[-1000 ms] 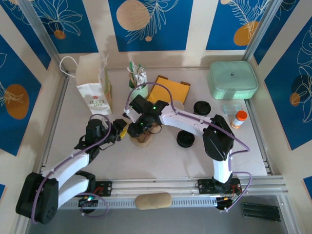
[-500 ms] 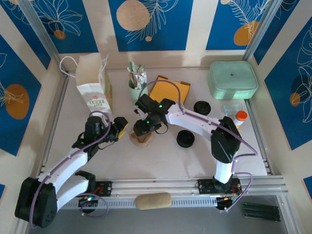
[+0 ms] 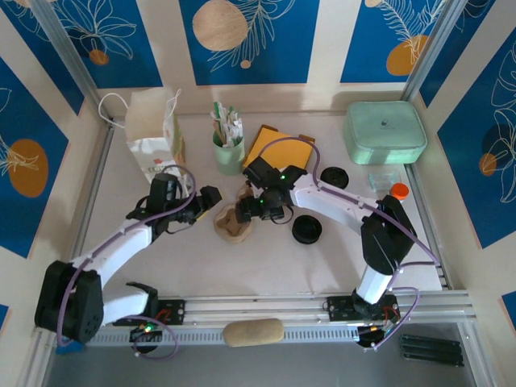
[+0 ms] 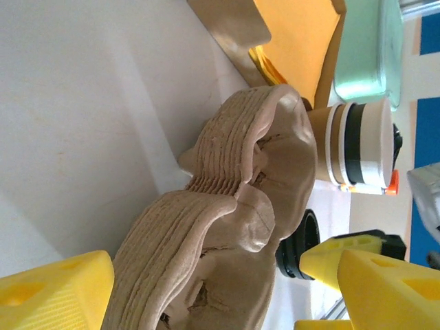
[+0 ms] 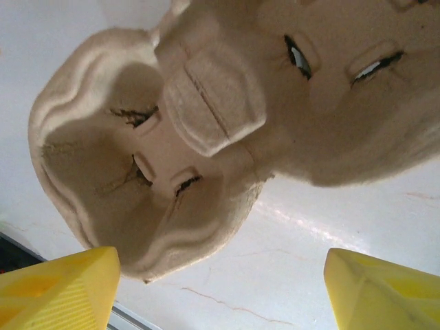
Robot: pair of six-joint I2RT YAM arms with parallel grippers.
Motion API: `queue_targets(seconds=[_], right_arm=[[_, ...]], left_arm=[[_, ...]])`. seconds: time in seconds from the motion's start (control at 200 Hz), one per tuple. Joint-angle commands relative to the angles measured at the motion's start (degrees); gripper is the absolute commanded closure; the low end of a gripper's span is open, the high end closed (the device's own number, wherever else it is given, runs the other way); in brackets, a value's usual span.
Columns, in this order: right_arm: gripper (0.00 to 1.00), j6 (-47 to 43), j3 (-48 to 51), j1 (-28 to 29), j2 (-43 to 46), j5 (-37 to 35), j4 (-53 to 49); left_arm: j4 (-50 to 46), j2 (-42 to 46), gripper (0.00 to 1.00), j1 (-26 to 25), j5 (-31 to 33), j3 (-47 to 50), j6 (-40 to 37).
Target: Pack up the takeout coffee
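The takeout coffee, a kraft-brown cup with white and dark bands at its rim, stands beyond the brown pulp cup carrier in the left wrist view. The carrier lies on the table between both arms. My left gripper is at the carrier's left edge. In the left wrist view it is open, with the yellow fingers apart on either side of the carrier. My right gripper hovers at the carrier's right side. It is open over bare table, and the carrier sits just ahead of it.
Two black lids lie right of the carrier. A paper bag stands at the back left. The mint-green cup of utensils and orange cardboard box are behind the carrier. A mint lidded box and an orange-capped bottle sit at the right.
Both grippers have opened. The right gripper has drawn back to the right off the carrier, and the left gripper has barely moved.
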State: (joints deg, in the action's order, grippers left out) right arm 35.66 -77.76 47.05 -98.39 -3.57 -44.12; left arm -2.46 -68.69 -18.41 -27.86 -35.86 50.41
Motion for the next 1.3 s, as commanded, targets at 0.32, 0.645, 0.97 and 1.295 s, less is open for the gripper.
queue_targets(seconds=[0.32,0.645,0.97,1.295], right_arm=[[0.21,-0.4,-5.5,-3.8,-6.7,8.2,2.1],[0.22,-3.5,-13.2,-5.5,-12.9,9.5,0.3],[0.22,-4.5,-14.8,-7.0,-13.1,10.1,-0.1],[0.22,-5.0,-12.2,-5.5,-7.3,8.1,-0.5]], left_arm=[[-0.6,-6.4,0.12,-1.2,-9.9,-3.0,-7.3],[2.9,-2.9,0.12,-5.2,-10.6,0.9,-4.1],[8.4,-0.5,0.12,-10.6,-7.8,4.7,1.7],[4.7,3.7,0.07,-11.2,-2.9,5.3,2.0]])
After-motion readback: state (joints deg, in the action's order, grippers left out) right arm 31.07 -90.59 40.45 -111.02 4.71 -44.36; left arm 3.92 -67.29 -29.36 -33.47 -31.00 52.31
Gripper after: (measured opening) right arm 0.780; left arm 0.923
